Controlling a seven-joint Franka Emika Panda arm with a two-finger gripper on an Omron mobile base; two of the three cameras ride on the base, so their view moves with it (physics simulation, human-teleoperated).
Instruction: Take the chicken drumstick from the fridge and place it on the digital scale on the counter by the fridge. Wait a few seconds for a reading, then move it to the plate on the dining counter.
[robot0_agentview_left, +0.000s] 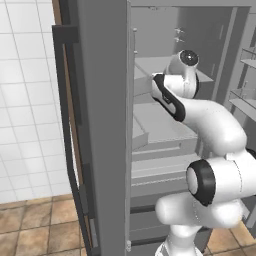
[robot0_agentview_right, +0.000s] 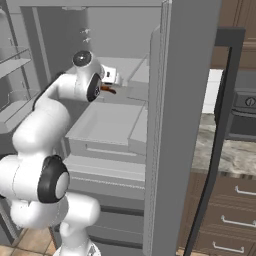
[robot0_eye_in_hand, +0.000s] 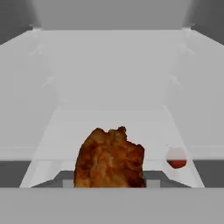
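no readable writing or brand marks anywhere. the hand (robot0_agentview_right: 113, 86) is up inside the open fridge (robot0_agentview_left: 107, 125), pinched on the chicken drumstick (robot0_eye_in_hand: 109, 158) over a pale shelf (robot0_eye_in_hand: 109, 122). the hand view has the drumstick big and close, plus a small red thing (robot0_eye_in_hand: 176, 162) beside it — the right base view just catches a reddish sliver at the hand.

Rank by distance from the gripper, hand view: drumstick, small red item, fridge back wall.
1. chicken drumstick: directly at the gripper, bottom centre.
2. small red item: to the right on the shelf below.
3. fridge back wall: farthest, straight ahead.
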